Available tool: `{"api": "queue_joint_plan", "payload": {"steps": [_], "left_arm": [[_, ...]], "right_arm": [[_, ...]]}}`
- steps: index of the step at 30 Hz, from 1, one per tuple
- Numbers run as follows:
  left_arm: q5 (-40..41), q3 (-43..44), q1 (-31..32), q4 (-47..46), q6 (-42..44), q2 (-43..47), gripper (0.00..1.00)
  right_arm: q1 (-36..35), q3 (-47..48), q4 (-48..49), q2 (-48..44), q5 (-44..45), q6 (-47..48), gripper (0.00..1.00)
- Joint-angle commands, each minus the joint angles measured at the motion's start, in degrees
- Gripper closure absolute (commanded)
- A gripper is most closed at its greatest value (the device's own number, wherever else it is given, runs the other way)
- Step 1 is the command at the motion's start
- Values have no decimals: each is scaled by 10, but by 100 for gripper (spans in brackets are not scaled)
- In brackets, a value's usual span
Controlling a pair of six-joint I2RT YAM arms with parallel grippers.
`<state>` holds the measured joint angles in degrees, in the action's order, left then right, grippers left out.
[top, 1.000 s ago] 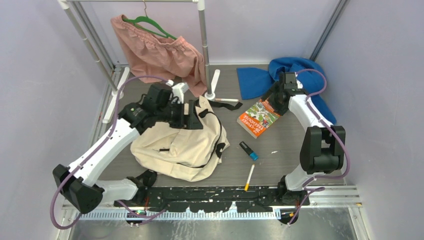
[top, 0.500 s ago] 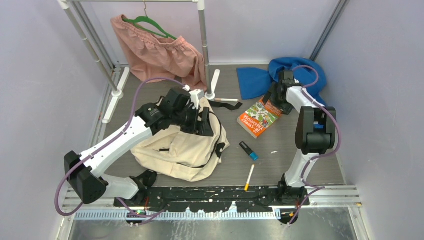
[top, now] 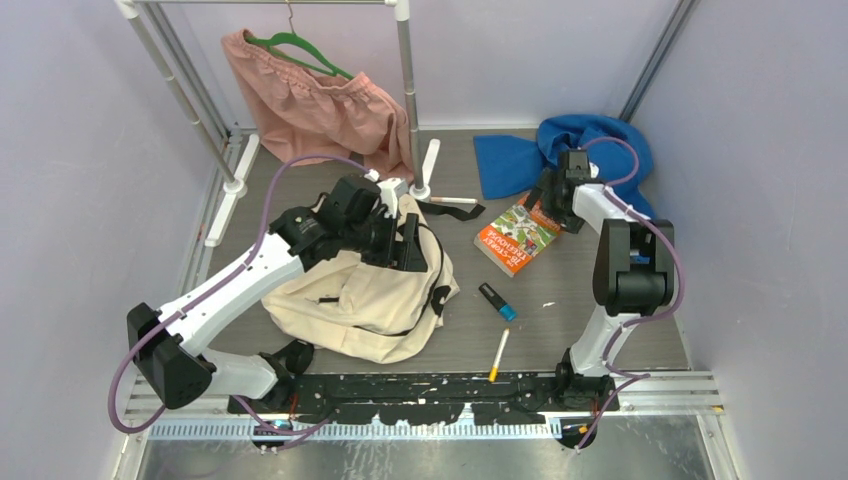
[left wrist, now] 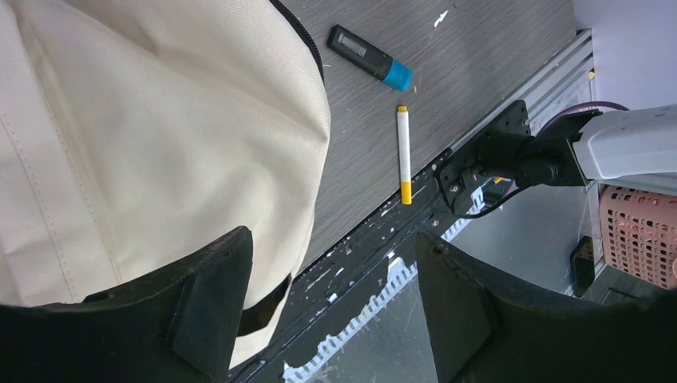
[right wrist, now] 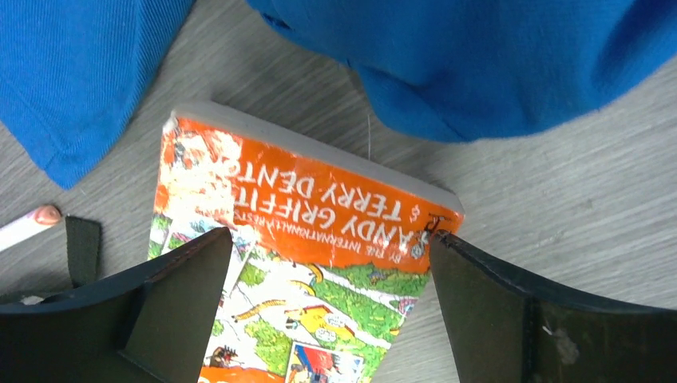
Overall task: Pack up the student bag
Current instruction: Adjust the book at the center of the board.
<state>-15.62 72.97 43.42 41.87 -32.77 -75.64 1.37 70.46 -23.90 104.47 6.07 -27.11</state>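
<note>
Since a second ago the left arm has swung to the right across the bag, and the right arm has folded its elbow in closer while its tip kept to the far end of the book.

The left pincer (top: 410,245) (left wrist: 331,255) stands wide open with nothing between its fingers. One finger hangs over the cream bag (top: 360,295) (left wrist: 144,120) at its right edge; whether it touches the fabric cannot be told. The bag lies slumped on the table (top: 560,320), left of centre.

Just right of the bag lie a black marker (top: 497,301) (left wrist: 371,58) with a blue cap and, nearer the arm bases, a white pen (top: 498,355) (left wrist: 404,154) with a yellow end.

The right pincer (top: 553,195) (right wrist: 327,247) is also spread wide and grips nothing. Its fingers straddle the far end of the orange book (top: 515,238) (right wrist: 319,199), which lies flat. Just beyond the book sits a blue cloth (top: 590,140) (right wrist: 495,64). A pink garment (top: 320,100) hangs at the back left.
</note>
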Motion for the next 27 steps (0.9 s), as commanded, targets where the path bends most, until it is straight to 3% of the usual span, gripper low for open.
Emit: {"api": "queue_joint_plan", "payload": {"steps": [1, 8, 14, 21, 27], "left_arm": [[-14, 15, 3, -32, 0, 2, 25], [-13, 20, 5, -34, 0, -1, 25], [-2, 15, 6, -36, -9, 12, 25], [-3, 6, 6, -32, -6, 23, 25], [-17, 3, 7, -28, 2, 9, 25]], "right_arm": [[0, -54, -10, -49, -7, -19, 0], [0, 72, -68, -28, 24, 6, 0], [4, 143, -74, 46, 31, -7, 0], [5, 120, -64, 86, 13, -35, 0], [4, 8, -33, 8, -12, -51, 0]]}}
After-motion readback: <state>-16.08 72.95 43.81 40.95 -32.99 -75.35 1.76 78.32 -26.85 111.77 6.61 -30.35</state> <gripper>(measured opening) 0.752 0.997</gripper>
